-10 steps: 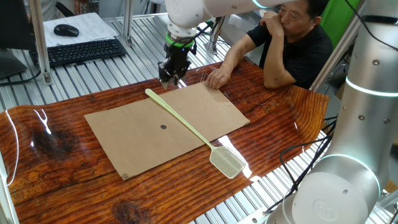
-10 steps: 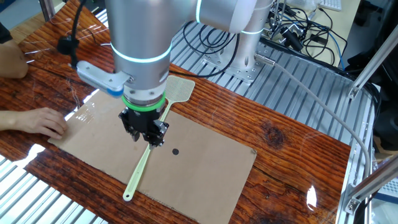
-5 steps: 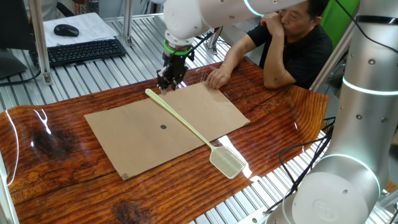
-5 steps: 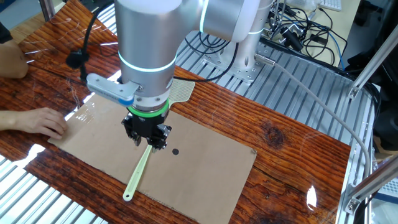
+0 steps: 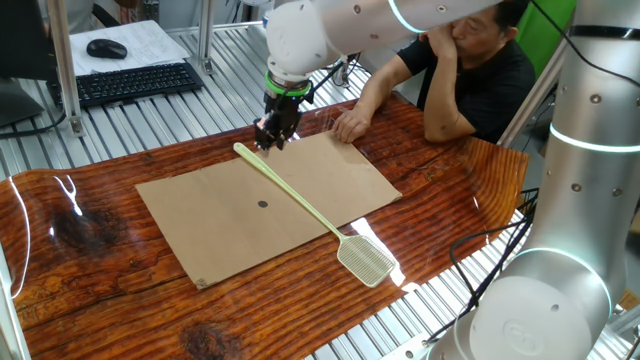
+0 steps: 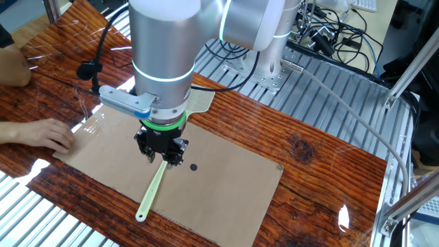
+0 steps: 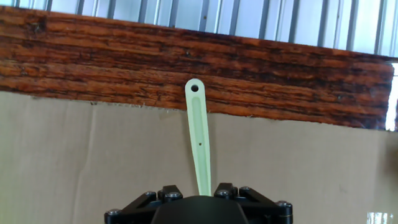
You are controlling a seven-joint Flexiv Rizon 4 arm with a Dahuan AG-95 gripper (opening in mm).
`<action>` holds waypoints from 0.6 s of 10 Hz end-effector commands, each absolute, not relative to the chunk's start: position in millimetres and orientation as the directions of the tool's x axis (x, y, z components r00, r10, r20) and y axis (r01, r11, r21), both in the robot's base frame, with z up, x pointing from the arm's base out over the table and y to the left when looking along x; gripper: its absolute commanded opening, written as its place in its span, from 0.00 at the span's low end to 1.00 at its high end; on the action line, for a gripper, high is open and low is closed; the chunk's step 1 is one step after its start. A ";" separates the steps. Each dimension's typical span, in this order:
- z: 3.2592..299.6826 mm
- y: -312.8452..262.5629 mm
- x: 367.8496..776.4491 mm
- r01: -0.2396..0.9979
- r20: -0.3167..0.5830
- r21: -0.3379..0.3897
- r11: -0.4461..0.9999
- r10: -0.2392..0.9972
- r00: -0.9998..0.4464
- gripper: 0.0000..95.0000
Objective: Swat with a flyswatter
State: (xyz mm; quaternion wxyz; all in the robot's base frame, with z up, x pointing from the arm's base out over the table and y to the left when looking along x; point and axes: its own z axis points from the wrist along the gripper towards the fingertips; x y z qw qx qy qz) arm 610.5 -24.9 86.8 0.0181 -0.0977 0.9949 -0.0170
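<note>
I'm holding the claw partly open, hovering over the flyswatter handle; swatter is lying across the cardboard.

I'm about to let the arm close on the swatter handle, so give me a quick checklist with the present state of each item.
1. Gripper open: ok.
2. Gripper above the flyswatter handle, near its end: ok in both fixed views.
3. Handle centred between the fingers: ok in the hand view, where it runs straight under the hand.
4. Flyswatter lying flat on the cardboard sheet, head past the sheet's edge: ok.
5. Fingertips low enough to grasp: cannot tell.
6. Person's hand clear of the gripper: ok, though it rests at the cardboard's far edge.
</note>
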 end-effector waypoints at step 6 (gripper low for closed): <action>81.7 -27.6 614.5 -0.241 -0.044 -0.035 0.970 -0.242 -0.969 0.40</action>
